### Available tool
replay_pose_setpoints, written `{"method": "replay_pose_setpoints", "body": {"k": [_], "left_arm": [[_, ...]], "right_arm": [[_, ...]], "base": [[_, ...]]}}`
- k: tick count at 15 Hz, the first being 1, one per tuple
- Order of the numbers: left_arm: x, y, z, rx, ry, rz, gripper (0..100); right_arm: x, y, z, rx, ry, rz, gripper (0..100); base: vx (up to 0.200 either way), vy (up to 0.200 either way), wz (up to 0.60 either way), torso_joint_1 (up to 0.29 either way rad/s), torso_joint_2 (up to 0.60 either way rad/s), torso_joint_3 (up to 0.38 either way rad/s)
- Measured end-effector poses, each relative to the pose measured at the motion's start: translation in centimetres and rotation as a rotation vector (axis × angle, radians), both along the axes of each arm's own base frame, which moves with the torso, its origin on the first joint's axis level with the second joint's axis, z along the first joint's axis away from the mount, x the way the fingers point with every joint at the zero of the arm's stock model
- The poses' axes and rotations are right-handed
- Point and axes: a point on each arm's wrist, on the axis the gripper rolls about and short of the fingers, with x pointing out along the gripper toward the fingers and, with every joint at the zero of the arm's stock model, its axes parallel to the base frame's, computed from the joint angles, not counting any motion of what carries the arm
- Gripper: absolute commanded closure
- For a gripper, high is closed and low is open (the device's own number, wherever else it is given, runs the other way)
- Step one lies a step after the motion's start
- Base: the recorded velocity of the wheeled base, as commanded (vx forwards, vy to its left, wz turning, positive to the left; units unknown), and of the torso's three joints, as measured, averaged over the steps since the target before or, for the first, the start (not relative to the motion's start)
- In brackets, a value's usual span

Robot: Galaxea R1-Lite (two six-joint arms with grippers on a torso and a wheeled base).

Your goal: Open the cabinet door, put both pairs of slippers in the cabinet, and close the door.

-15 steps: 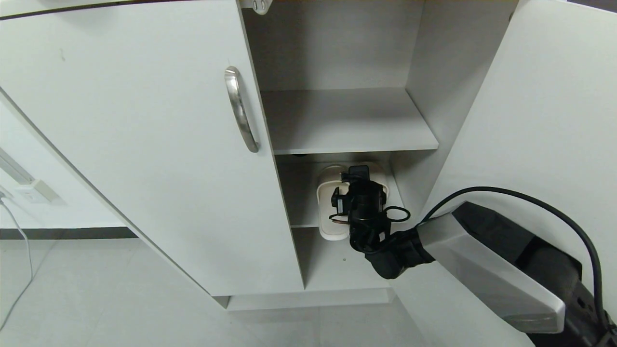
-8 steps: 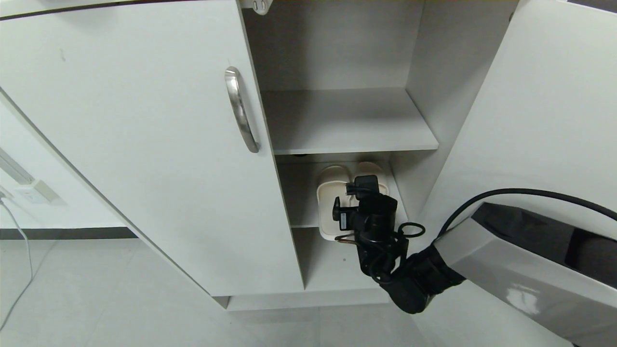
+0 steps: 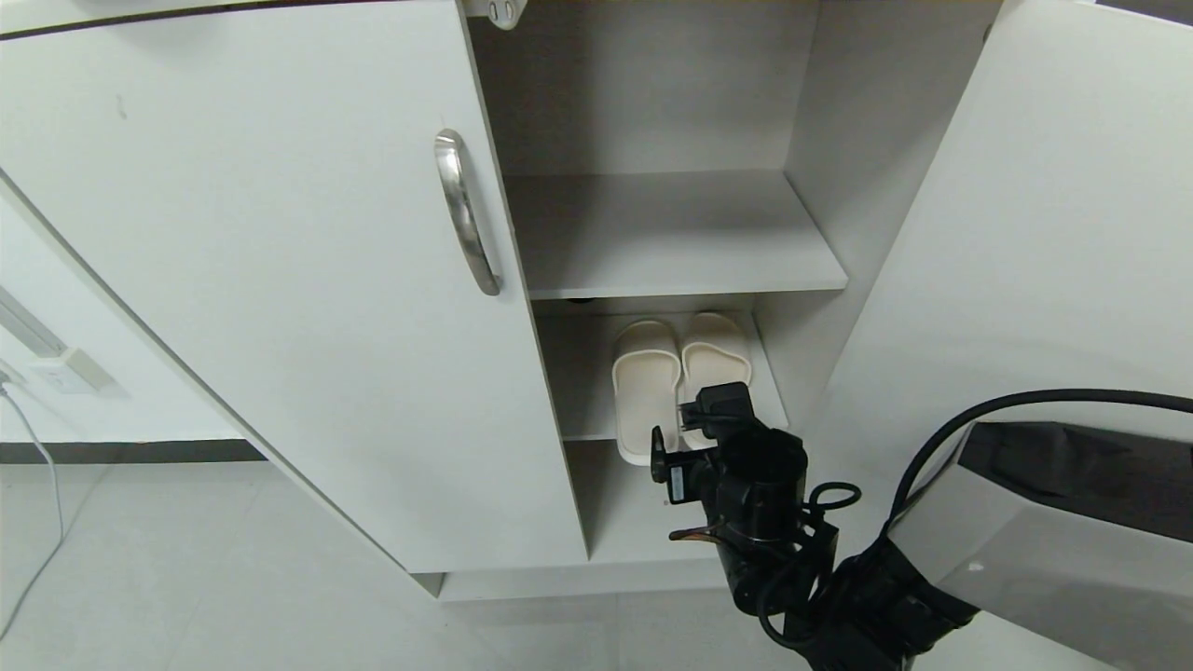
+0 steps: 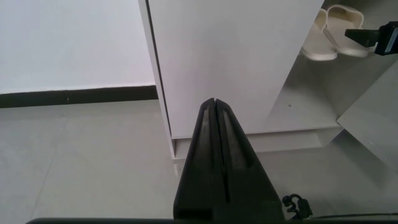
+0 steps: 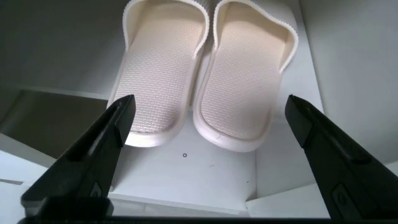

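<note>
Lying on the cabinet's second shelf down: one pair of cream slippers (image 3: 645, 387) (image 5: 163, 68) (image 4: 318, 38), side by side and touching along their inner edges. The toes point to the cabinet's back and the heels are near the shelf's front edge.
Cabinet (image 3: 867, 140): white. Its right door (image 3: 1044, 233) is swung wide open. Its left door (image 3: 261, 280), with a curved metal handle (image 3: 466, 214), covers the left half. The upper shelf (image 3: 671, 233) sits above the slippers, with a bottom compartment below them.
Right gripper (image 5: 209, 106): just outside the cabinet's open half, aimed at the slippers' heels. The jaws are spread wide, with one of the fingers (image 5: 93, 155) off each side of the pair, touching neither slipper.
Left gripper (image 4: 214, 102): low, in front of the cabinet's left door. The jaws are pressed together with nothing between them.
Around the cabinet: a grey tiled floor (image 3: 186, 578), a dark skirting (image 3: 130, 451), and a wall socket (image 3: 70, 370) with a cable (image 3: 42, 466) beyond the cabinet's left side.
</note>
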Motion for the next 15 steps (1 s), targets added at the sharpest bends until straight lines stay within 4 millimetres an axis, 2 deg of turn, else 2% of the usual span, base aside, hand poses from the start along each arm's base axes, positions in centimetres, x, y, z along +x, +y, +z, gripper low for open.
{"method": "replay_pose_setpoints", "body": {"k": [4,12,15], "left_arm": [[0.00,0.00,0.00,0.000,0.000,0.000,100],[0.00,0.00,0.00,0.000,0.000,0.000,100],[0.00,0.00,0.00,-0.004,0.000,0.001,100]], "right_arm": [[-0.20,-0.09,0.08,0.000,0.001,0.002,0],[-0.27,-0.18,0.00,-0.001,0.001,0.002,0],[-0.32,-0.15,-0.01,-0.001,0.002,0.003,0]], "base": [[0.000,0.000,0.00,0.000,0.00,0.000],[-0.200,0.000,0.00,0.004,0.00,0.002],[0.000,0.000,0.00,0.000,0.00,0.000]]}}
